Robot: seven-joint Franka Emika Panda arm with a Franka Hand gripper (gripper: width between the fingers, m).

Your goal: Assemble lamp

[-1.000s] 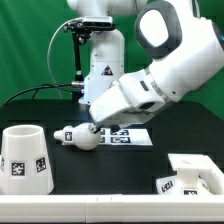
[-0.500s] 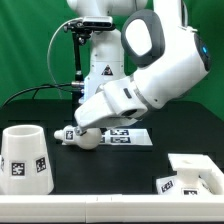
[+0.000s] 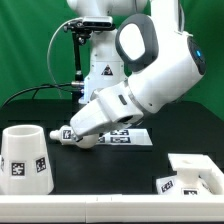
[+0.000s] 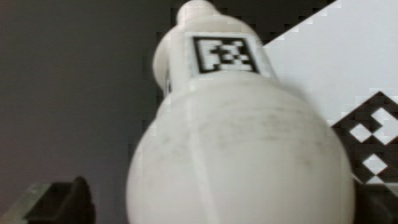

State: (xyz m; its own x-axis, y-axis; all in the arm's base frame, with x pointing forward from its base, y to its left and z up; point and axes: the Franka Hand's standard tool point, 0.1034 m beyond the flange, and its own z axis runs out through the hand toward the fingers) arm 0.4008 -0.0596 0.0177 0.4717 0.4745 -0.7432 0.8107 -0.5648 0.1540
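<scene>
The bulb [image 3: 82, 139] lies on its side on the black table, next to the marker board [image 3: 128, 137]. In the wrist view the bulb [image 4: 222, 130] fills the frame, with its tag [image 4: 222, 52] on the narrow end. My gripper [image 3: 73, 134] is down at the bulb and open. Its dark fingers [image 4: 54, 200] stand on either side of the round head, with a gap showing. The tapered shade [image 3: 22, 158] stands upright at the exterior view's left. The square base [image 3: 195, 172] lies at the front right.
The robot's pedestal [image 3: 100, 65] and a green backdrop stand behind the table. A dark cable runs along the table's back left. The marker board's pattern shows beside the bulb in the wrist view [image 4: 368, 135].
The arm has swung down and to the exterior view's left. My gripper has come down over the bulb. The bulb, shade and base have not moved.
</scene>
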